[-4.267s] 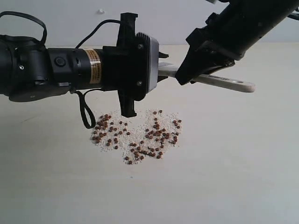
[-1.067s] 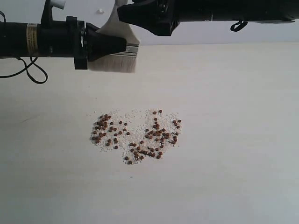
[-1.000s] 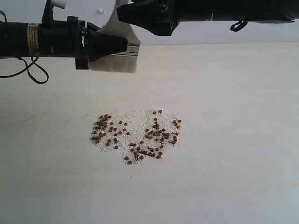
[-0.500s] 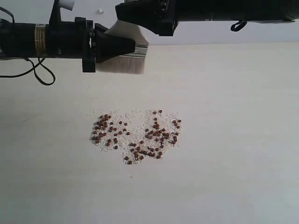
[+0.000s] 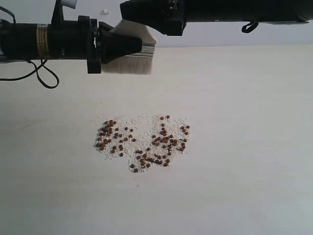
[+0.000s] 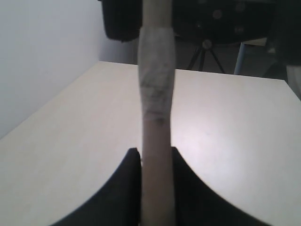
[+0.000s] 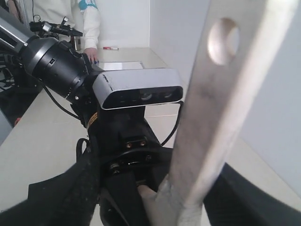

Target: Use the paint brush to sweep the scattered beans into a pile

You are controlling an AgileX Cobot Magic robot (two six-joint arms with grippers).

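Left claw (image 5: 136, 46) grips paint brush (image 5: 130, 65), apart from beans (image 5: 142, 143)

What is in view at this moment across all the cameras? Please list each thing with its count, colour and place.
beans: dozens, reddish-brown, loose patch mid-table
whitish grains: many, off-white, mixed among the beans
paint brush: one, cream bristles, silver ferrule, pale wooden handle with a hole; on the wall side of the patch, bristles pointing down
table: one, pale beige, under everything
wall: white, behind the table
person: one, white top, partly seen in the right wrist view's background
left gripper: black, shut on the paint brush near the ferrule
right gripper: black, jaws open on either side of the handle
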